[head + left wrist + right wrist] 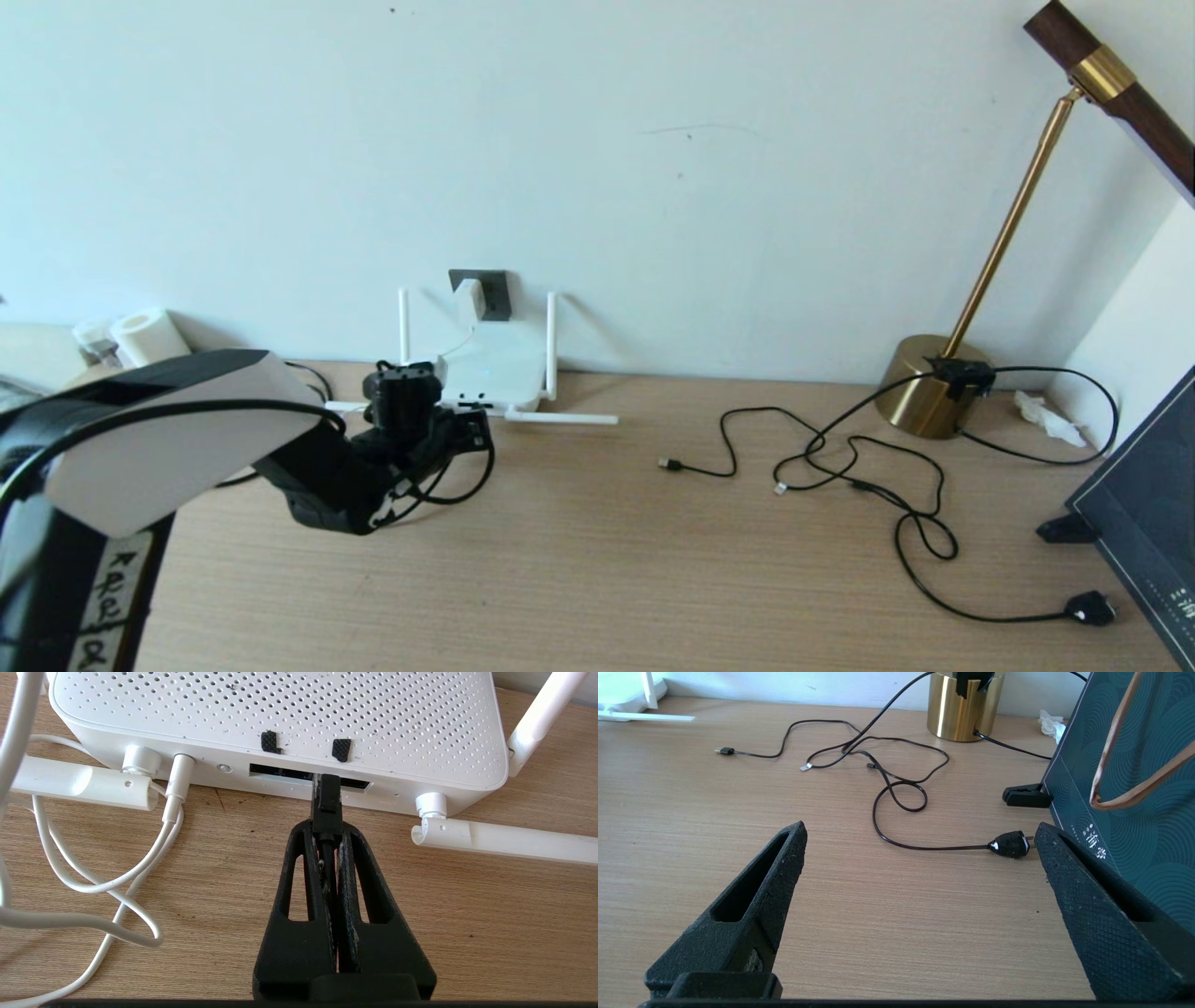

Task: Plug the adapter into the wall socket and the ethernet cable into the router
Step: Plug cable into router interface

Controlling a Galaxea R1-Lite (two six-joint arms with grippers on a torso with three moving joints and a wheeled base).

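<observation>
The white router (280,714) lies flat against the wall, its dark ports facing my left gripper (327,828). That gripper is shut on the black plug of the ethernet cable (327,798), and the plug's front end sits in the mouth of a port. In the head view the left gripper (471,429) is just before the router (495,369), with the cable (471,485) looping below it. The white adapter (470,299) sits on the dark grey wall socket (493,291); its white cord (93,886) runs to the router. My right gripper (922,828) is open over bare table.
Thin black cords (840,457) sprawl across the right of the table, ending in a small black plug (1009,843) near the right gripper. A brass lamp base (929,387) stands at the back right, a dark teal bag (1148,504) at the right edge.
</observation>
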